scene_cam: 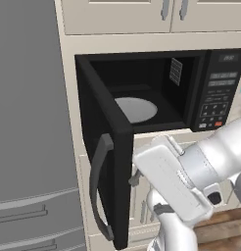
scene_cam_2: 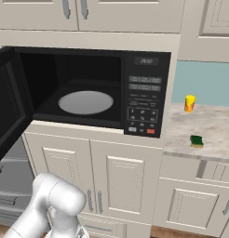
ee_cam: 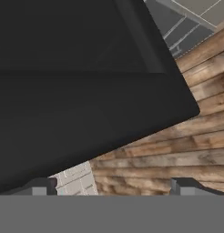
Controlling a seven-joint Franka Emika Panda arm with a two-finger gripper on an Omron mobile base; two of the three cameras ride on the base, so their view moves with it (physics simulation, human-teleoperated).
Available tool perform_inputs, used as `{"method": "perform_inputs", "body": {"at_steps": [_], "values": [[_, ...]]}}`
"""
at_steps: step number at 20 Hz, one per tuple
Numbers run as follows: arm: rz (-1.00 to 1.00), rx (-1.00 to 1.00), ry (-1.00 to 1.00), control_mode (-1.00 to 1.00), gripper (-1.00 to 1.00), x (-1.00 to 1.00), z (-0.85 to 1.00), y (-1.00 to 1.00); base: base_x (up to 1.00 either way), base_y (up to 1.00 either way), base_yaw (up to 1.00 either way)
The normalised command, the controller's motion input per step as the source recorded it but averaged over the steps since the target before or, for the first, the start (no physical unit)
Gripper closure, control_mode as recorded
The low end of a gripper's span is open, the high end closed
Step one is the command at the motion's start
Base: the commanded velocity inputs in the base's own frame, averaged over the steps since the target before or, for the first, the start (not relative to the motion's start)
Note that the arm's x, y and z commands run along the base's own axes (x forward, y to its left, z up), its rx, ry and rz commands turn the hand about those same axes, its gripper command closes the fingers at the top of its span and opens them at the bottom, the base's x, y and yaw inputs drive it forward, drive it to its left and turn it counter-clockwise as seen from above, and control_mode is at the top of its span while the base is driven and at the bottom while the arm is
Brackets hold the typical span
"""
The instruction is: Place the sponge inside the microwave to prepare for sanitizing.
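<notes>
The microwave (scene_cam: 210, 88) is set into the cabinet wall, and its black door (scene_cam: 110, 147) stands swung open to the left. Inside lies the grey round turntable (scene_cam_2: 85, 102) with nothing on it. The sponge (scene_cam_2: 196, 141), green on top, lies flat on the counter to the right of the microwave (scene_cam_2: 145, 93), far from the arm. My gripper (ee_cam: 113, 187) is open and holds nothing. It hangs just beside the open door's free edge, and points down at the door (ee_cam: 77, 91) and the floor. Its dark finger (scene_cam: 135, 177) shows next to the door.
A small yellow-orange cup (scene_cam_2: 190, 103) stands at the back of the marble counter (scene_cam_2: 214, 125), behind the sponge. A grey fridge (scene_cam: 29, 122) fills the left. Cabinet doors (scene_cam_2: 121, 186) run below the microwave. Wooden floor (ee_cam: 177, 136) lies beneath.
</notes>
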Motion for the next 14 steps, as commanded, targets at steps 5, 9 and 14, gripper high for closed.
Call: {"method": "perform_inputs", "body": {"at_steps": [5, 9, 14], "values": [[-0.19, -0.02, 0.0, -1.0, -1.0, 0.0, -0.32, 0.08, 0.0, 0.0, 0.0], [-0.14, -0.01, -0.01, -1.0, -1.0, 0.0, -0.34, 0.11, 0.0, 0.0, 0.0], [-0.17, 0.0, 0.04, -1.0, -1.0, 0.42, -0.26, -0.83, 0.0, 0.0, 0.0]]}}
